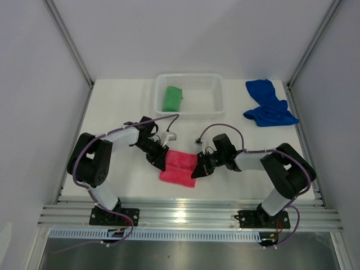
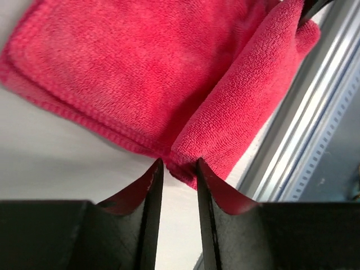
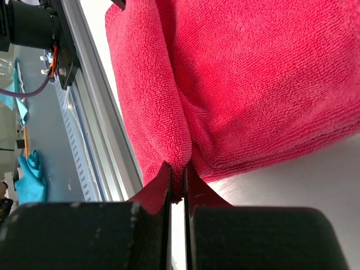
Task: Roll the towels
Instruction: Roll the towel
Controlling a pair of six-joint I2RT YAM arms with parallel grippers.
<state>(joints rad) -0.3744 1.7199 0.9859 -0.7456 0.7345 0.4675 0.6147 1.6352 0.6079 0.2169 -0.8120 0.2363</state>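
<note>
Three towels in view, two arms at work on one of them.

Left gripper: low on the table, at the left end of the pink-red towel. Wrist view: jaws slightly parted, a narrow gap between the fingers. The end of the towel's raised fold sits right at the tips. No cloth visibly clamped between them.

Green towel: rolled, lying in the left part of the white basket at the far middle of the table.

Pink-red towel: front centre of the table, between the two grippers, near the aluminium rail. Flat folded layers on the far side. The near long edge is turned up into a thick fold running end to end.

Right gripper: at the right end of the same towel. Wrist view: jaws closed tight, with the end of the raised fold pinched between the fingers.

Blue towel: far right of the table, well apart from the arms, loose and crumpled, unrolled, outside the basket.
</note>
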